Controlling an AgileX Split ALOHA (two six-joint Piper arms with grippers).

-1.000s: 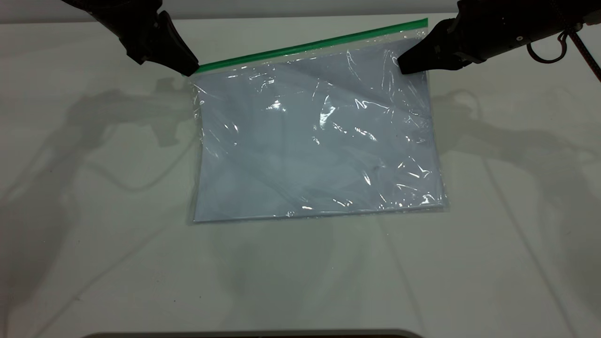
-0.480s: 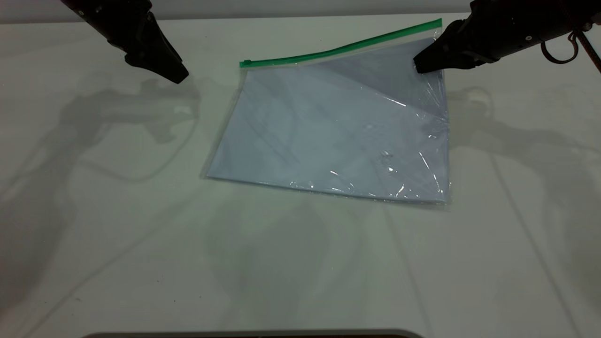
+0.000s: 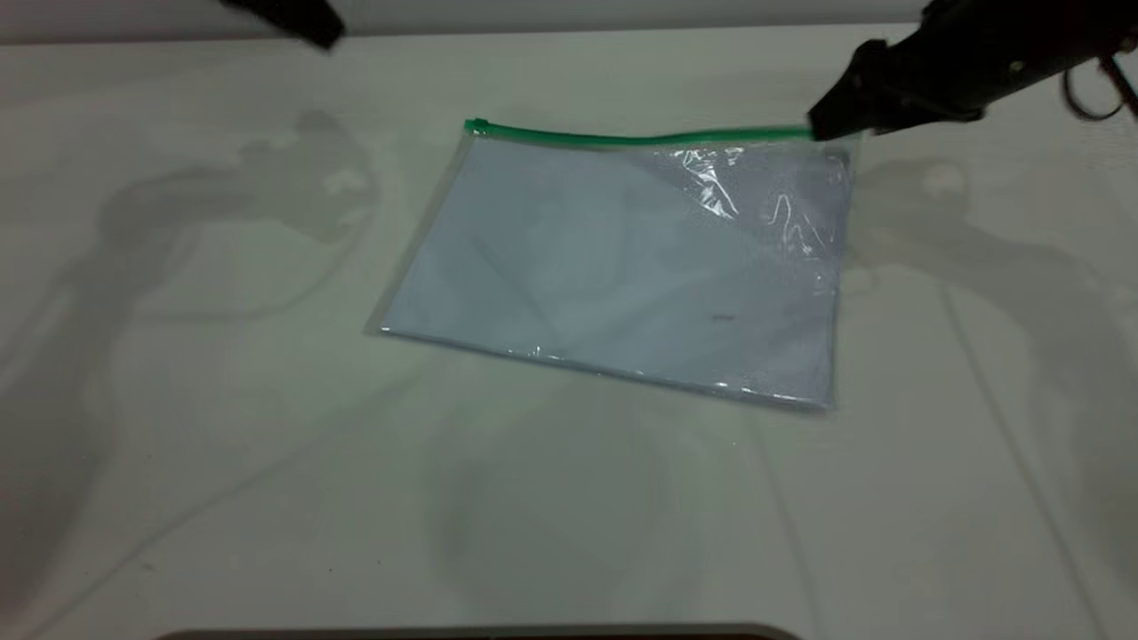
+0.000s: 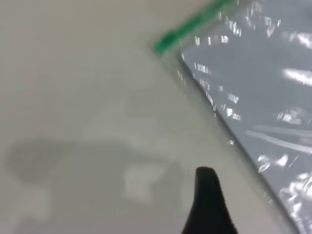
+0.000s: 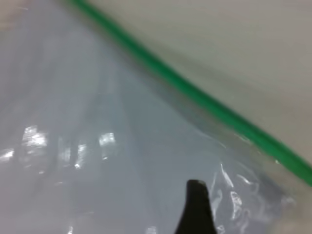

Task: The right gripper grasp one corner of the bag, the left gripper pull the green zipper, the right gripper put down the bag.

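The bag [image 3: 622, 258], a clear pouch with white paper inside, lies nearly flat on the white table [image 3: 267, 489]. Its green zipper [image 3: 640, 138] runs along the far edge, with the slider tab [image 3: 477, 125] at the strip's left end. My right gripper [image 3: 822, 132] is at the bag's far right corner, open; in the right wrist view its tip [image 5: 197, 204] sits on wrinkled film beside the zipper [image 5: 195, 92]. The left gripper [image 3: 302, 22] is up at the far left edge, well clear of the bag [image 4: 263, 87] and the slider [image 4: 165, 45].
Arm shadows fall on the table to the left and right of the bag. A dark rounded edge [image 3: 480, 633] shows at the near border of the exterior view.
The left gripper has let go of the slider and drawn back up to the far left. The bag's far edge has shifted right and come down almost flat.
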